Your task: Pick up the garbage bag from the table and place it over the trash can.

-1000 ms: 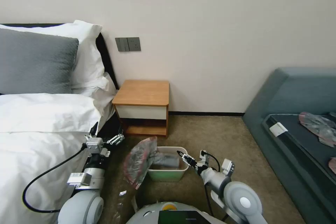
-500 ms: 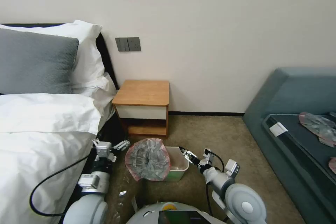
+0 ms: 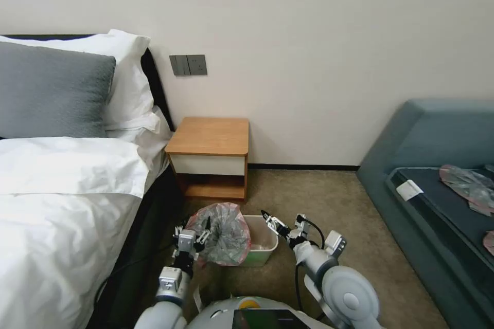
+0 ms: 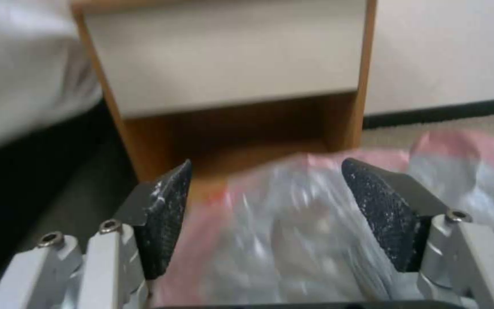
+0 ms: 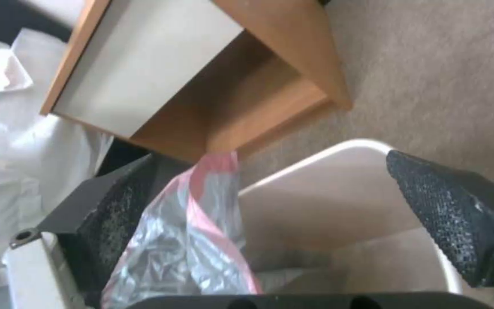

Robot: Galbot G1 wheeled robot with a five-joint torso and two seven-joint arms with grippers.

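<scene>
- The left tool (image 3: 194, 235) sits low beside the bed (image 3: 62, 200), fingers spread, right against the near-left side of the garbage bag (image 3: 220, 233); the left wrist view shows the plastic bulging between the two pads.
- The right tool (image 3: 269, 220), also spread, hovers at the trash can's (image 3: 263, 248) right rim.
- The bag is draped over the can's left part, which stands on the carpet (image 3: 319, 200).
- The wooden nightstand (image 3: 211, 136) stands behind it, against the wall.
</scene>
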